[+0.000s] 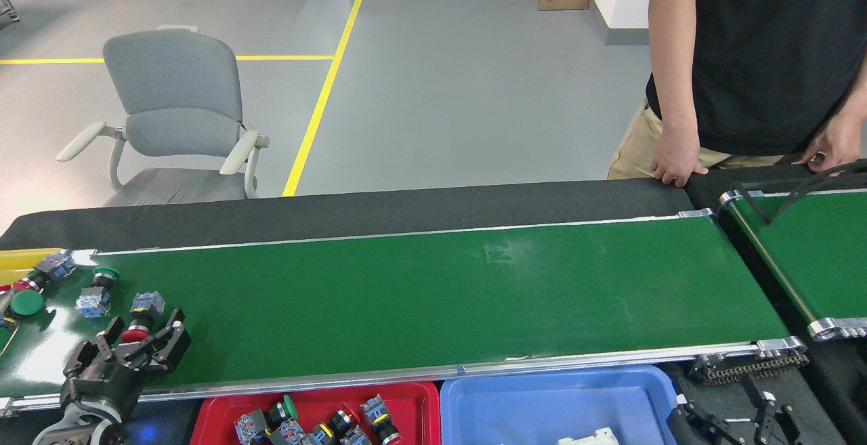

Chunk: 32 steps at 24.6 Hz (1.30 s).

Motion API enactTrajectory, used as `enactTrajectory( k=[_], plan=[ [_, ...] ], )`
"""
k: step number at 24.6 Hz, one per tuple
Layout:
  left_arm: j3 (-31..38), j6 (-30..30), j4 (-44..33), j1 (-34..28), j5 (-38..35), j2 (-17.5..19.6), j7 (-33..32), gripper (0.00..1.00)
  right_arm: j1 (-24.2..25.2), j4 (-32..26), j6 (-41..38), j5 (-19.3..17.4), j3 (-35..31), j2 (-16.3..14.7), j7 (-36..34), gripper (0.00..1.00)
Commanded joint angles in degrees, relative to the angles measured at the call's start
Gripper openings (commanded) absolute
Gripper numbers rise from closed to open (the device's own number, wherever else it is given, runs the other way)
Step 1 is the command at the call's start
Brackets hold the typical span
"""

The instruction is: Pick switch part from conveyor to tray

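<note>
the left gripper reaches over the near left end of the conveyor with its jaws spread wide, one finger on each side of a red-capped switch part, so it looks lined up to close on that piece and nothing is gripped yet; the part lies on the belt with its red cap toward the robot and its blue-grey block away; two more switch parts sit just beyond it toward the left end, a green-capped one and a larger green button, likely left for later picks; the red tray sits just below the near rail, already holding several parts, close enough for a short carry; the right gripper rests low beside the blue tray, idle, and its jaws are open; a person stands at the far right with a hand on the edge.
</note>
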<state>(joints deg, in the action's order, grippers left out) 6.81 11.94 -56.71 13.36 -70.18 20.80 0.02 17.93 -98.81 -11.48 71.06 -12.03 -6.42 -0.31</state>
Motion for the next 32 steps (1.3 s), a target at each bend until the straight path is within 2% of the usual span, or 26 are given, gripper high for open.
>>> enactTrajectory(
  k=[1,2,4,5,9,11,13,16,17,19,26,28,30,32],
  plan=[
    [0.04,0.19,2.05,1.58,-0.04,2.22,0.77,0.53,-0.44,-0.85,-0.29,0.05,-0.1,-0.09,-0.48,1.0],
    [-0.4,0.45,3.01,1.67,0.31,2.58,0.86,0.35,-0.44,-0.85,-0.38,0.05,-0.1,-0.18,-0.48,1.0],
    [-0.66,2.82,3.19,1.67,0.66,2.49,1.39,0.14,-0.35,-0.85,-0.38,0.05,-0.1,-0.26,-0.57,1.0],
    [-0.66,4.05,2.93,1.49,0.57,2.31,2.18,0.09,-0.44,-0.85,-0.38,0.05,-0.1,-0.09,-0.57,1.0],
    [-1.63,5.37,-4.37,-2.64,0.31,2.05,4.02,0.05,-0.44,-0.85,-0.29,0.05,-0.19,0.0,-0.57,1.0],
    [-2.07,7.04,-13.77,-8.0,0.49,1.96,4.02,0.05,-0.35,-0.85,-0.29,-0.04,-0.19,0.0,-0.57,1.0],
    [-1.98,12.32,-24.94,-15.12,0.57,1.96,4.02,0.08,-0.35,-0.85,-0.12,-0.04,-0.45,0.0,-0.57,1.0],
    [-2.07,21.81,-38.3,-25.93,0.31,1.17,3.85,0.24,-0.35,-0.77,0.32,-0.39,-1.15,0.0,-0.48,1.0],
    [-2.15,23.92,-41.2,-29.27,0.13,0.2,3.49,0.39,-0.35,-0.77,0.32,-0.39,-1.24,0.0,-0.48,1.0],
    [-2.15,24.97,-44.1,-33.23,-0.13,-1.73,3.14,1.0,-0.35,-0.77,0.06,-0.39,-1.24,0.0,-0.57,1.0],
    [-1.01,23.65,-44.8,-34.37,0.05,-4.02,3.23,1.0,-0.18,-0.68,-0.12,-0.39,-1.24,0.0,-0.83,1.0],
    [1.27,15.92,-44.8,-34.19,-0.04,-5.69,3.23,1.0,-0.27,-0.41,-0.2,-0.39,-1.24,0.0,-1.01,1.0],
    [3.29,4.58,-44.36,-34.28,-0.04,-5.6,3.23,1.0,-0.79,0.11,-0.2,-0.39,-1.24,-0.09,-1.01,1.0],
    [4.61,-2.54,-44.18,-34.55,-0.04,-5.33,3.23,1.0,-1.06,-0.15,-0.2,-0.39,-1.24,0.18,-0.92,1.0]
  ],
)
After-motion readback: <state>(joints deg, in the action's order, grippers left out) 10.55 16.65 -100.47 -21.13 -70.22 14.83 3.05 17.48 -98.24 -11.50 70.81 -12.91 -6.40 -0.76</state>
